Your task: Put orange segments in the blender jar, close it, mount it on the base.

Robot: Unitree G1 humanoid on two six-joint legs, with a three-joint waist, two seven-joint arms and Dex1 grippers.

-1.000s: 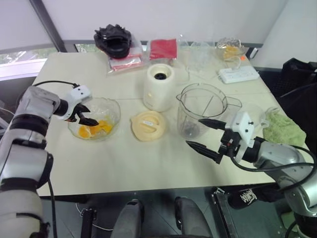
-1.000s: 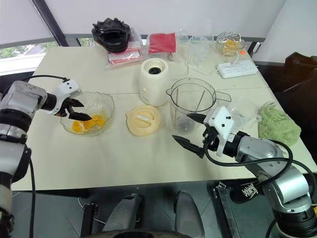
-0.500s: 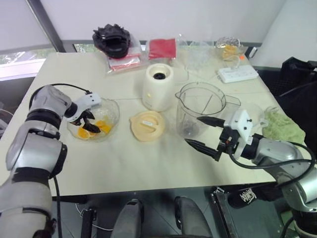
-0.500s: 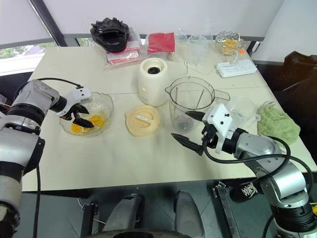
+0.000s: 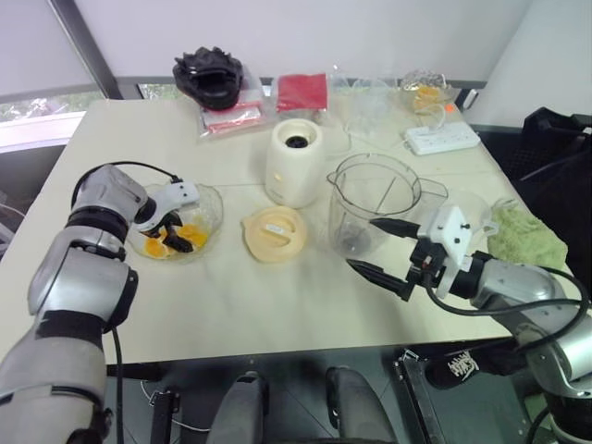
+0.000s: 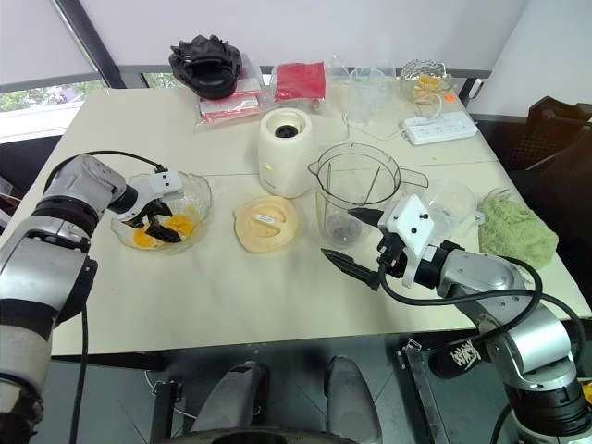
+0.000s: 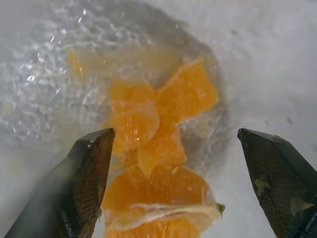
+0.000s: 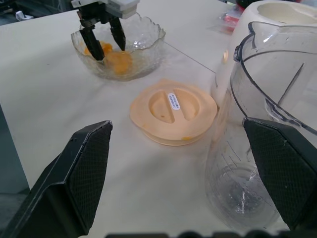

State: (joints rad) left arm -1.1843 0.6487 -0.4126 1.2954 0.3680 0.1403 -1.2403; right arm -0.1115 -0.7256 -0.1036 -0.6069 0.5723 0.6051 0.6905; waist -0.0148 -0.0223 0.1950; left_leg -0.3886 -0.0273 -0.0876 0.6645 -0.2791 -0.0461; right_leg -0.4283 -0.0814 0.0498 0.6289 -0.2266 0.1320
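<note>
Orange segments sit piled in the crinkled clear bowl on the table, left of the cream lid. We see our left gripper dipped into the bowl w/ fingers spread wide either side of the pile, nothing pinched. Blender jar stands upright & empty right of the lid, the base just behind, apart. Right gripper hangs in front of the jar, fingers spread, holding nothing.
</note>
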